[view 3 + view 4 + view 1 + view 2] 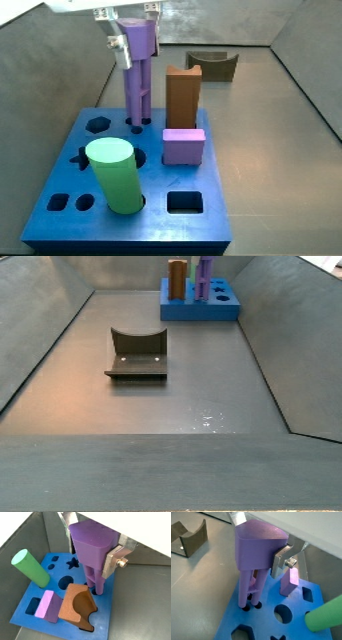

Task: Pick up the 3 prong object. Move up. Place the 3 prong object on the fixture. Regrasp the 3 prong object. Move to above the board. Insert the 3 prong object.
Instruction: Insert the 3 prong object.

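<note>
you've got gripper (130,28) above far-left part of board (80,210), jaws clamped on head of 3 prong object (138,70). piece upright, prong tips at small round holes in board (234,619), just above them in wrist view. green cylinder (115,175), purple cube (183,145), brown block (183,96) standing in board. fixture (136,354) on floor, well apart from board, nothing on it.
</note>
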